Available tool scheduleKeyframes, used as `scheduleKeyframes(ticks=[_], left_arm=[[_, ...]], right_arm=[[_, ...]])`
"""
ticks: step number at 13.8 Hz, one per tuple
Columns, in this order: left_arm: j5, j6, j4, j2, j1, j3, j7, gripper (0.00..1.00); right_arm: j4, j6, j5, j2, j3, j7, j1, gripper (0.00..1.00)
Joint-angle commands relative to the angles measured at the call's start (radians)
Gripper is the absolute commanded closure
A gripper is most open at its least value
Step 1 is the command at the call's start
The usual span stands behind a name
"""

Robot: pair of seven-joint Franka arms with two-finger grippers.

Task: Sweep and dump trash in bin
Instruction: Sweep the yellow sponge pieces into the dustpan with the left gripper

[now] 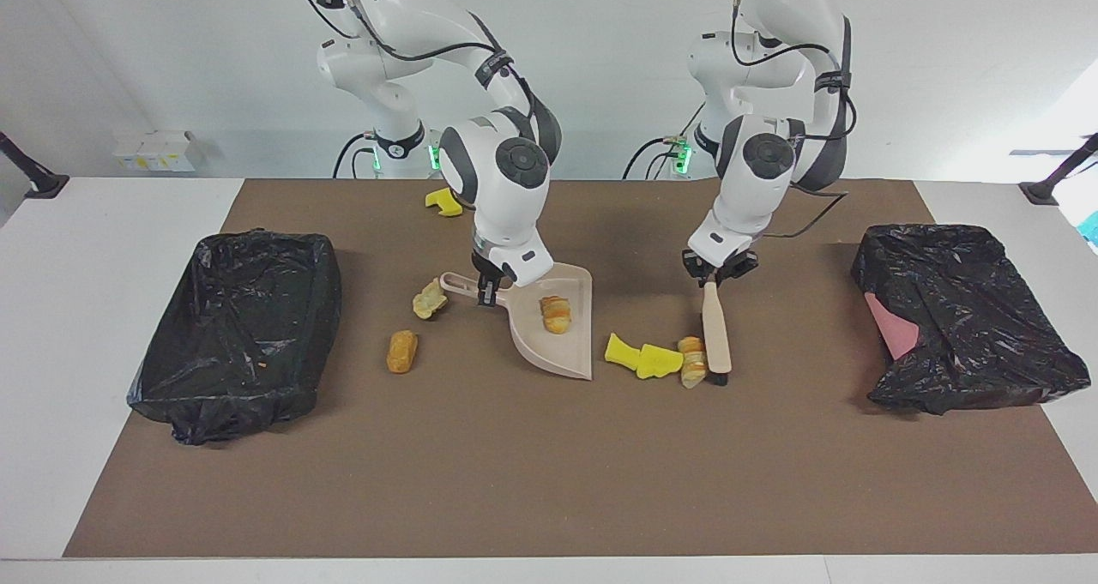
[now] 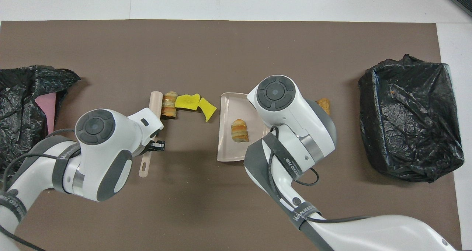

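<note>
Faintly legible: "WANJEER" band on right arm [image 2: 303, 215].

Crinkled glossy black plastic bin liner [image 1: 240, 327], matt brown mat [image 1: 549, 464].

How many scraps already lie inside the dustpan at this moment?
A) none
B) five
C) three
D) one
D: a single striped bread-like lump lies in the dustpan, which the right gripper holds by its handle; the three scraps that the brush in the left gripper pushes are on the mat outside the dustpan's open edge.
</note>
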Motion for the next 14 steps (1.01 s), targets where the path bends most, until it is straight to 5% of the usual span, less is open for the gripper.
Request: scheduleKeyframes(ticks=[1,7,14], left_arm=[[-0.005,0.010,0.009,-0.001,-0.106,0.013,0.042,1.00],[-0.169,0.051,0.027,-0.010,-0.315,0.001,0.013,1.00],[-0.166,0.016,0.041,-0.039,-0.265,0.000,-0.110,1.00]], right_arm=[[-0.029,-0.013,-0.022,-0.031,0.006,-0.018,-0.009,1.00],[-0.029,-0.012,-0.022,-0.031,0.006,-0.016,-0.010,1.00],[-0.018,-0.010,-0.019,-0.031,0.008,-0.028,-0.024,1.00]])
